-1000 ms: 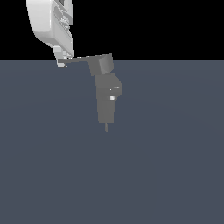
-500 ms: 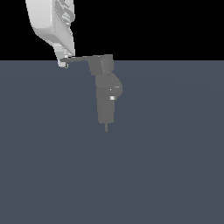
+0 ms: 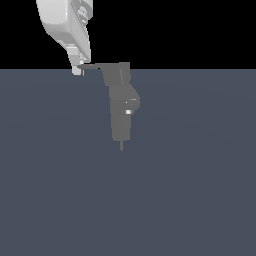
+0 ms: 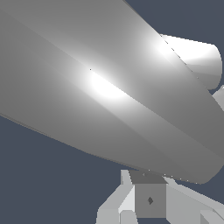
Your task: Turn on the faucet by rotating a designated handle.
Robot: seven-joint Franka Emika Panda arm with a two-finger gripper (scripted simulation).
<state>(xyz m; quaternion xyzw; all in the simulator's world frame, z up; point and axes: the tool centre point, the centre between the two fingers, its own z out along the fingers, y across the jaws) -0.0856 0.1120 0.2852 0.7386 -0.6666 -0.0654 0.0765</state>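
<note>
The long, thin, flat grey lever that serves as the handle (image 3: 92, 65) sticks out from its short blocky hub at the top of the small matte grey faucet (image 3: 122, 107), pointing toward the exterior view's left. The faucet stands at the far edge of the dark slate-blue worktop (image 3: 200, 190), roughly midway along it, with its boxy column, rounded bulge and thin pin reaching toward the near edge.

Over the last second the handle's narrow tip has swung slightly, and the glossy white robot hand (image 3: 78, 70) has travelled with it, staying against the tip. The change is small, so the rotation looks barely begun and most of the turn is probably still to come.

Whether the hand's fingers are apart or together cannot be told: the exterior view shows only a pale fingertip at the lever's end, and the wrist view is filled mostly by a large glossy grey surface, with some blocky grey and white parts below it.
</note>
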